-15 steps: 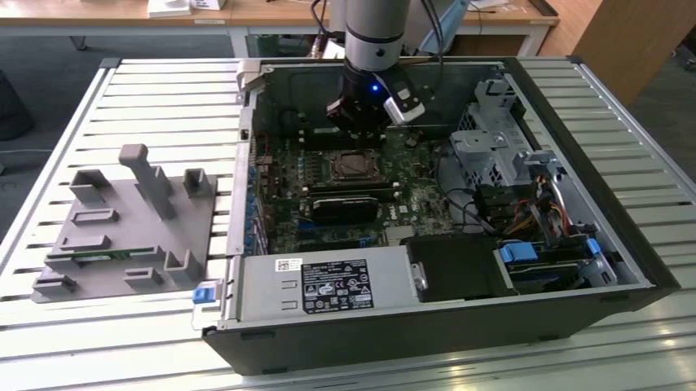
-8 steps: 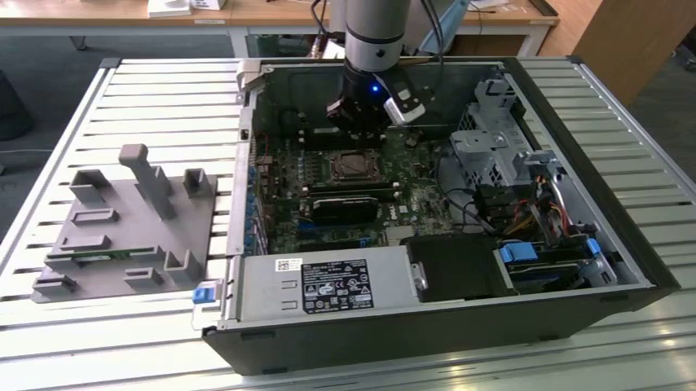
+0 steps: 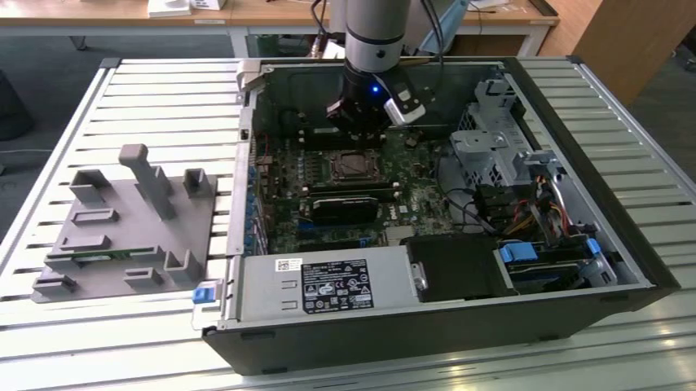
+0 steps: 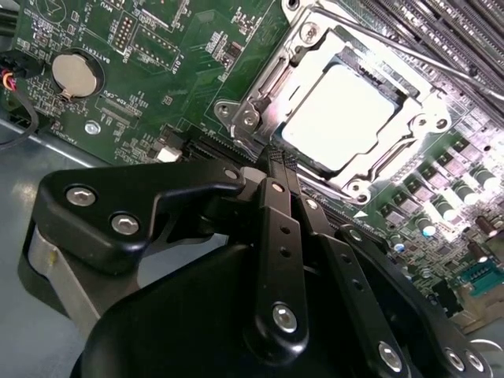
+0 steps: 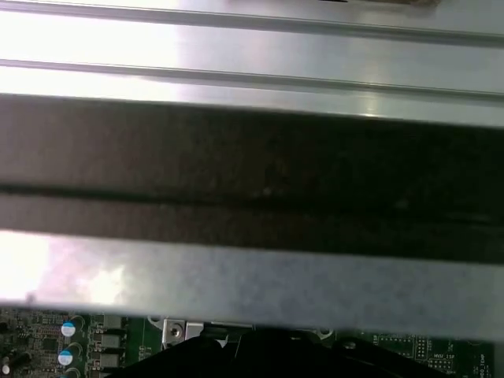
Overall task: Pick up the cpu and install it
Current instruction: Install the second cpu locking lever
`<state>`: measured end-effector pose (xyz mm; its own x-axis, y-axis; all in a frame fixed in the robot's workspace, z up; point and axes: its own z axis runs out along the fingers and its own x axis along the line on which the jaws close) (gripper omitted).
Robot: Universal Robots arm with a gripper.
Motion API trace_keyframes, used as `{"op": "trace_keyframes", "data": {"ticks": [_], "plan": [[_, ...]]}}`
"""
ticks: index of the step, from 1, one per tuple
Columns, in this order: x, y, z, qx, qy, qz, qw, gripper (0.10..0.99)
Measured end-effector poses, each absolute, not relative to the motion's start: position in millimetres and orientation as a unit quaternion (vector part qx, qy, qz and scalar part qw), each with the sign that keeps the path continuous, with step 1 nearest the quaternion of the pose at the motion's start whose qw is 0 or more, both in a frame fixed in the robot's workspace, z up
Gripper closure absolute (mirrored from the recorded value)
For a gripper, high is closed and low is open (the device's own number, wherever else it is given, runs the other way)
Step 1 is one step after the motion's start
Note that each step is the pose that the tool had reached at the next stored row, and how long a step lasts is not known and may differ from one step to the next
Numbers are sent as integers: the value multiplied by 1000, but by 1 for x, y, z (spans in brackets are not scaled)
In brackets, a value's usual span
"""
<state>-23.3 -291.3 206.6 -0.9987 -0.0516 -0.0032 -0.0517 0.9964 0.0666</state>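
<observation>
Placement appears complete: the cpu (image 4: 345, 116), silver-grey top up, lies flat in the square socket frame (image 4: 264, 90) on the green motherboard (image 4: 169, 59) in the second wrist view, and the socket (image 3: 350, 165) sits just below the arm in the exterior view. The hand (image 4: 277, 169) hangs near the frame's edge, apart from the chip, its two fingers (image 4: 272, 206) drawn together and grasping nothing. By this judgement, any following move calls for care around the frame's open bracket.
</observation>
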Motion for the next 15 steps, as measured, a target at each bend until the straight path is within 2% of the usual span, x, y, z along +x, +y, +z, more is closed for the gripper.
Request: {"op": "trace_keyframes", "data": {"ticks": [15], "plan": [[-23,-292,219,-26,999,33,1,980]]}}
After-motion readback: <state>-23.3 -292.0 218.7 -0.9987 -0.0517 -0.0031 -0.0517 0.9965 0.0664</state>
